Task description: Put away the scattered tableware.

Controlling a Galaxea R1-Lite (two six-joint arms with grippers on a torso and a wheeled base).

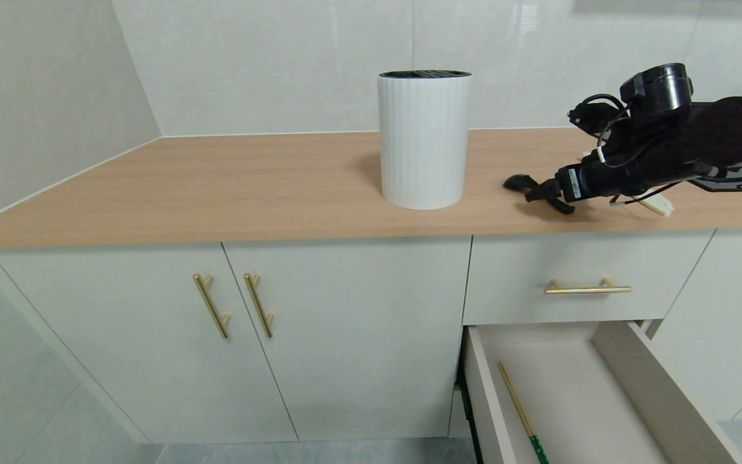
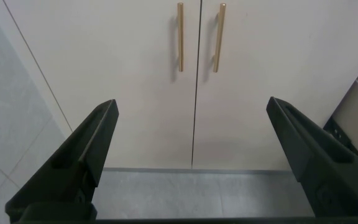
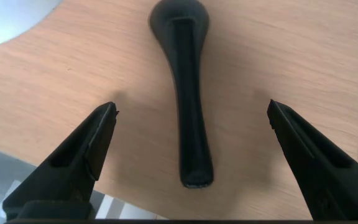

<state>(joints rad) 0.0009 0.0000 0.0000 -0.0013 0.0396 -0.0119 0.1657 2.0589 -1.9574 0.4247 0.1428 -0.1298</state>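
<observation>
One black spoon (image 3: 188, 93) lies flat on the worktop (image 1: 248, 187), near the white ribbed holder (image 1: 424, 142); the right end effector (image 3: 189, 111) sits over it, fingers (image 3: 82, 152) spread either side of the handle; the spoon looks light, stiff and slick, so a pinch mid-handle seems safest.

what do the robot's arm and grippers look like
The right arm is black and bulky, with a round housing on top, looping black cables and a white label near the right gripper. The left gripper is black, with tapered wedge-shaped fingers.
</observation>
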